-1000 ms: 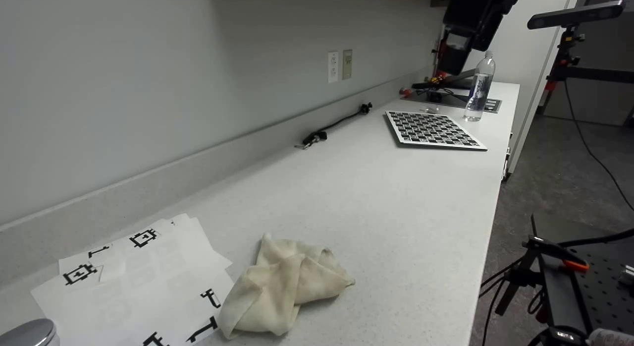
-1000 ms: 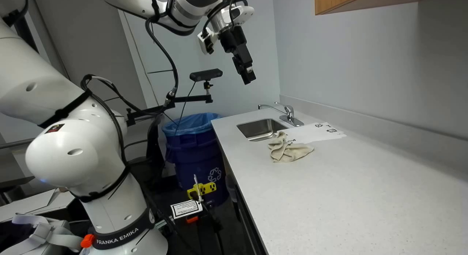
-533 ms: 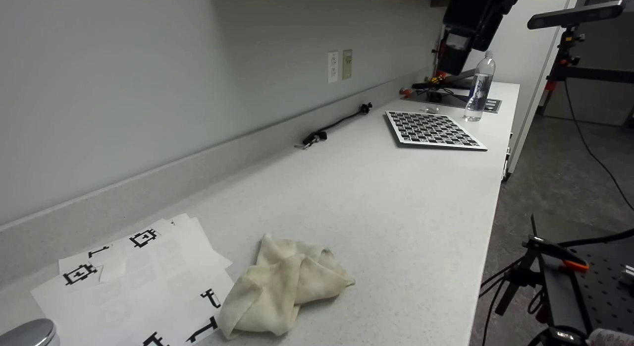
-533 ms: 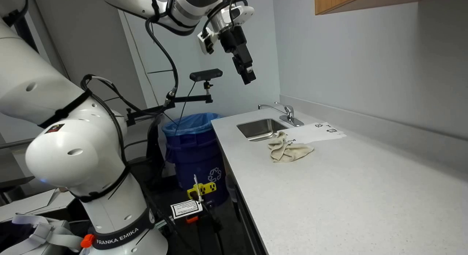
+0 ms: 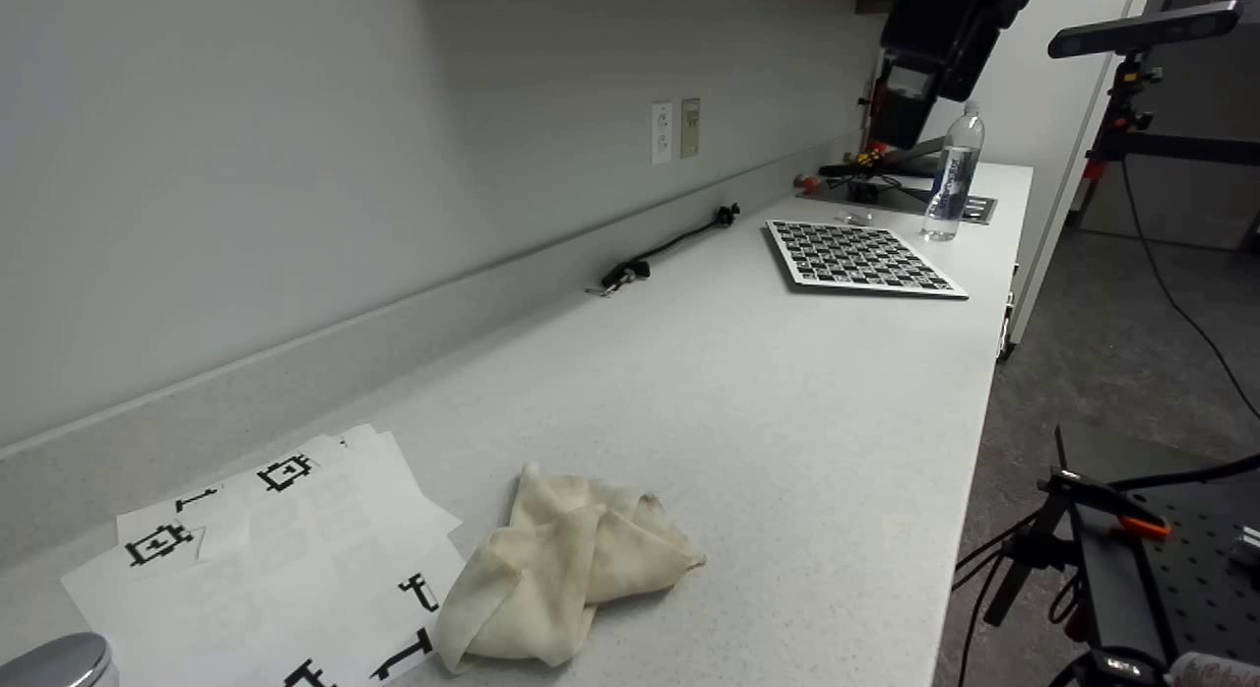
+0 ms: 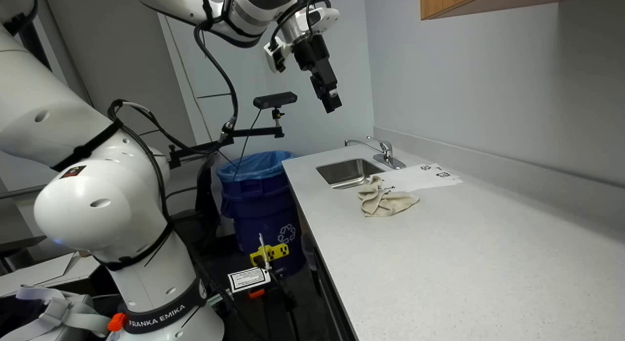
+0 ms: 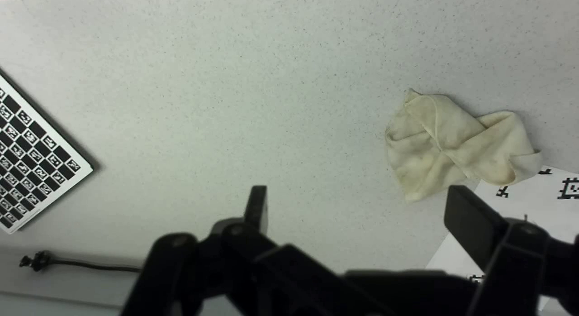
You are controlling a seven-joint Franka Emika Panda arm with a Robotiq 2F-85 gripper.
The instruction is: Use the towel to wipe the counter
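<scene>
The towel (image 7: pixel 461 144) is located below the pincer (image 7: pixel 359 205) and off to one side: in the wrist view it is seen ahead of the jaw tips, in front of the jaw nearer the paper sheets (image 7: pixel 533 203), and not centred in the gap. It is laid in loose folds on the table (image 7: pixel 253 103), with one edge seemingly lapped over the sheets. Its longer axis is set roughly parallel to the line along which the jaws close. The pincer is spread wide with nothing held, and in both exterior views it is shown high above the table. Grasping is judged to be the step in hand, governed by this offset: sideways travel toward the sheets, some forward travel and a descent would be required before closing. A raised fold should be targeted, since a sheet could be pinched if the jaws are closed at the lapped edge. Past the opposite jaw, the checkerboard (image 7: pixel 36 162) is positioned well apart from the towel.
</scene>
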